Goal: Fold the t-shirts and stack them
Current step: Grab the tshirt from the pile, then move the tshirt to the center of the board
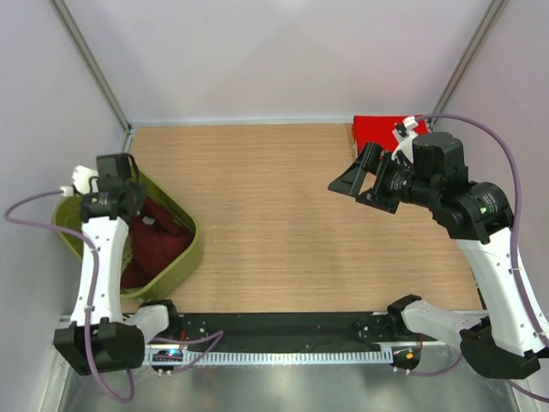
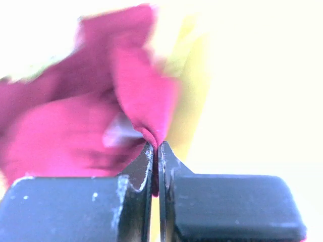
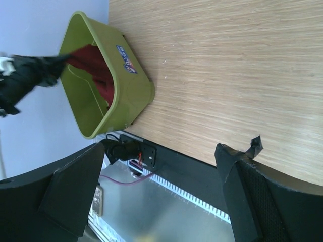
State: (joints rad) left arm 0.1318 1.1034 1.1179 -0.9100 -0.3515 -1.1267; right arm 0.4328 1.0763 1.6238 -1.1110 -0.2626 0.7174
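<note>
A dark maroon t-shirt (image 1: pixel 159 245) lies crumpled in the olive-green basket (image 1: pixel 190 257) at the left. My left gripper (image 1: pixel 141 206) is above the basket and is shut on a fold of that maroon shirt (image 2: pixel 75 136); the cloth is pinched between its fingertips (image 2: pixel 146 161). A bright red folded t-shirt (image 1: pixel 377 130) lies at the table's far right corner, partly behind my right arm. My right gripper (image 1: pixel 353 185) is open and empty, held above the table's right half. The right wrist view shows the basket (image 3: pixel 136 91) with the maroon shirt (image 3: pixel 98 70) in it. Orange shirts are out of view.
The wooden table (image 1: pixel 283 215) lies between the basket and the red shirt. A black rail (image 1: pixel 283 326) with the arm bases runs along the near edge. Grey walls close off the back and both sides.
</note>
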